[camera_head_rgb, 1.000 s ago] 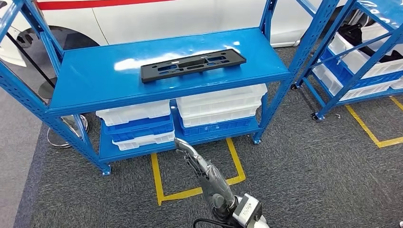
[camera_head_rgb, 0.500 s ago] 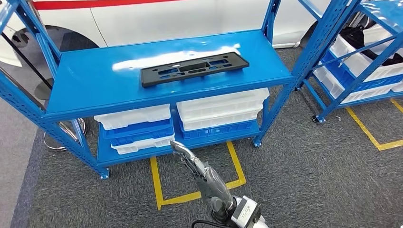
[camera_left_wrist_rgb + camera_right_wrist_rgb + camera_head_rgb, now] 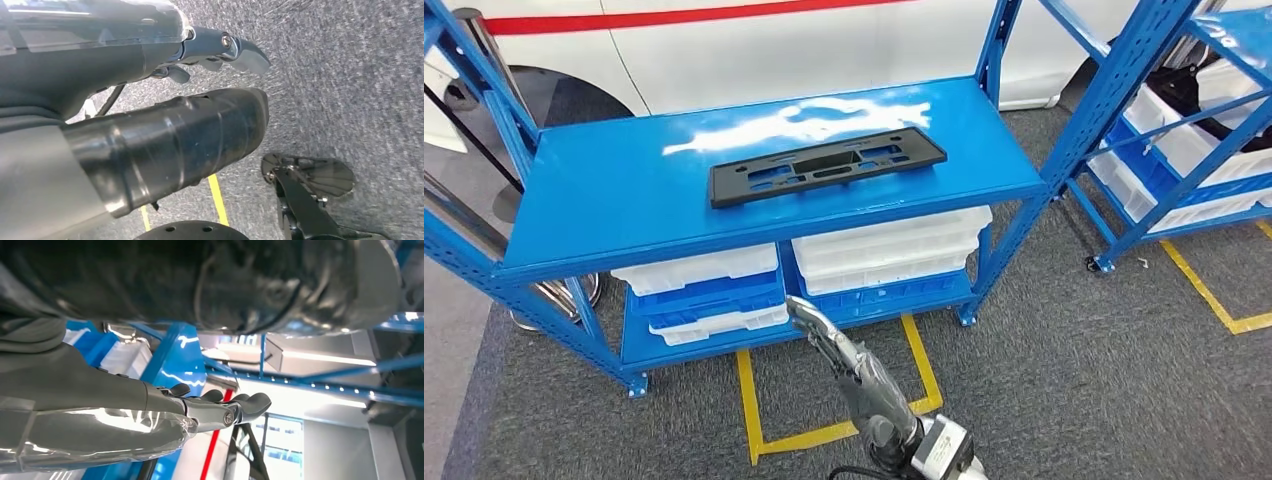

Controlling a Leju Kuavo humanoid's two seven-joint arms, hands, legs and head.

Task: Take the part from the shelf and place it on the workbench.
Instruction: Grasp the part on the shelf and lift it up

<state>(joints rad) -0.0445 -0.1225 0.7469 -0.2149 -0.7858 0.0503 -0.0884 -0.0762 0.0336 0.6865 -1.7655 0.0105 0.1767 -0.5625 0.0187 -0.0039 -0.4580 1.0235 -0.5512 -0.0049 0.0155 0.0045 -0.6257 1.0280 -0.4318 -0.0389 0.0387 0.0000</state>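
Black plastic part (image 3: 826, 165), long flat bracket shape with rectangular cutouts and a raised middle section, lies flat on the glossy blue metal top shelf (image 3: 624, 200) of a blue steel rack with perforated uprights; glare streak on the shelf just behind the part. Below it, stacked white and blue plastic bins (image 3: 889, 240) with ribbed rims on the lower shelf. Second blue rack (image 3: 1144, 150) to the right with more white bins. Floor is dark grey coarse carpet (image 3: 1074, 350) with yellow tape lines (image 3: 749, 400) forming a box in front of the rack. White car body with a red stripe (image 3: 694, 15) behind the rack. Right hand (image 3: 824, 330) in head view: silver-grey, smooth, fingers stretched out straight and close together, pointing up toward the rack, holding nothing; it sits low in front of the lower shelf, well below and apart from the part, not touching anything. Right wrist view shows what head view doesn't: right hand (image 3: 220, 407) fingertips slightly curled, apart, nothing in them, under a clear glossy cover, with blue rack beams and the red stripe beyond. Left wrist view shows the left hand (image 3: 220, 50) hanging over the carpet, black thumb and silver-grey fingers extended, nothing held, yellow tape line below; the part is not near it.
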